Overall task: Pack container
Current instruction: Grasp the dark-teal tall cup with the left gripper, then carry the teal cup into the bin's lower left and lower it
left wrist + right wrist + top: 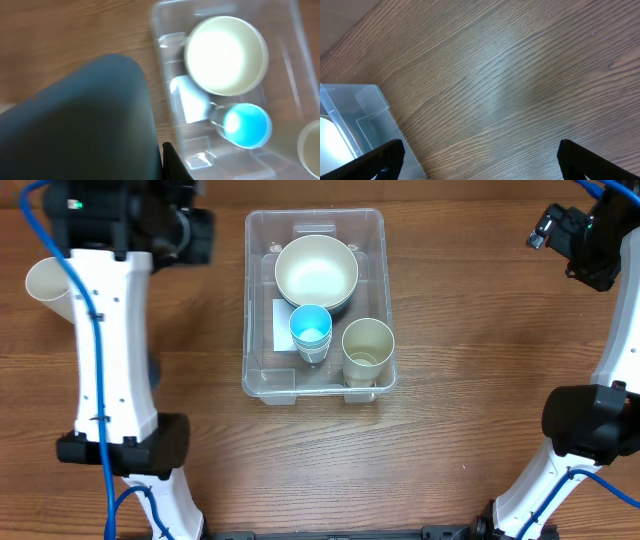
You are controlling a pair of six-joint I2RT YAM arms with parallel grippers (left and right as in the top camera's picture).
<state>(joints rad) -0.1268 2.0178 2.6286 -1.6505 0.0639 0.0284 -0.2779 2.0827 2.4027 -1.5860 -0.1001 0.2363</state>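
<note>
A: What takes up most of the view from above?

B: A brown wooden tabletop (480, 330). The left arm (110, 350), white with a blue cable along it, reaches up the left side. The right arm (610, 370) runs up the far right edge.

A: And the container?

B: The container (247, 300) is a clear bin with rounded corners. It stands in the middle of the tabletop between the two arms, nearer the back edge, and neither arm touches it.

A: What is inside it?

B: A cream bowl (316, 272) fills the back half. In front of it, on the right, a tan cup (368, 350) stands upright. Just to the left of that is a smaller clear cup with a blue inside (311, 328), and the two are close together. A white label (282, 330) shows through the floor of the bin, partly under the blue cup.

A: What about the left tool?

B: The left tool (195, 235) is closed, up by the back left corner of the bin. Its wrist view is half filled by a blurred dark blue-grey shape (75, 125). I cannot tell what that shape is, but the fingers pinch it.

A: And the right tool?

B: The right tool (479, 147) is spread wide with nothing between its fingers. It hangs over bare wood at the back right, well apart from the bin.

A: Is anything else lying loose?

B: A white paper cup (45, 280) is at the far left, tilted, and the left arm covers its lower end.
</note>
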